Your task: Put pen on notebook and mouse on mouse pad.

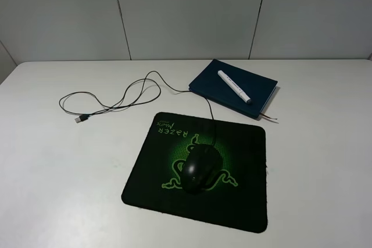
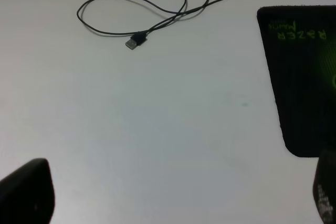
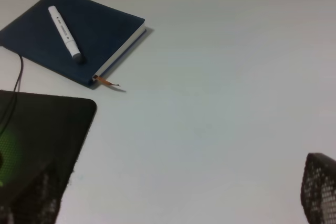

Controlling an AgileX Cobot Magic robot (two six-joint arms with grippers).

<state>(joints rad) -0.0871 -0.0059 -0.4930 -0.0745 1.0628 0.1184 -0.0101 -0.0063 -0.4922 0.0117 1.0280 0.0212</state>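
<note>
The white pen (image 1: 235,87) lies diagonally on top of the dark teal notebook (image 1: 218,82) at the back right; the right wrist view shows both, pen (image 3: 64,31) on notebook (image 3: 100,35), with the reddish ribbon (image 3: 107,83) poking out. The black mouse (image 1: 200,168) rests on the green logo of the black mouse pad (image 1: 244,201). Its cable (image 1: 116,100) loops left to a USB plug (image 2: 133,41). My left gripper (image 2: 173,198) is open over bare table beside the pad's edge (image 2: 299,103). My right gripper (image 3: 178,198) is open, empty, near the pad's corner (image 3: 58,124).
The white table (image 1: 46,172) stretches around the objects, with a grey panelled wall (image 1: 186,10) behind it. Neither arm appears in the exterior high view. Only the dark fingertips (image 2: 26,192) (image 3: 320,187) show at the edges of the wrist views.
</note>
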